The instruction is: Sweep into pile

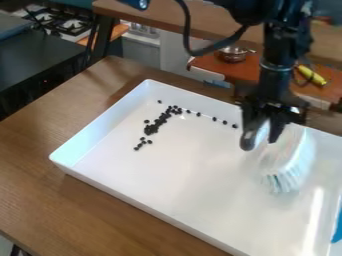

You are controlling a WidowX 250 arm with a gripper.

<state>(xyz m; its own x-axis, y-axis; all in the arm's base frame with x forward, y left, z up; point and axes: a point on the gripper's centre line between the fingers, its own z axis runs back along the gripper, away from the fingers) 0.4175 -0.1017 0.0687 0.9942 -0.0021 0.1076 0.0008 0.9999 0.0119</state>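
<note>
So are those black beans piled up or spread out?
Spread out: the beans form a streak in the tray, with loose ones past both ends.

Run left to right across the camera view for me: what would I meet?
Stove top at upper left → scattered black bits in the tray → white-bristled brush → blue thing at the right edge.

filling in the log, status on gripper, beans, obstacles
Gripper holding brush  over white tray; black beans scattered in a loose band, not piled; nothing seen between brush and beans.
</note>
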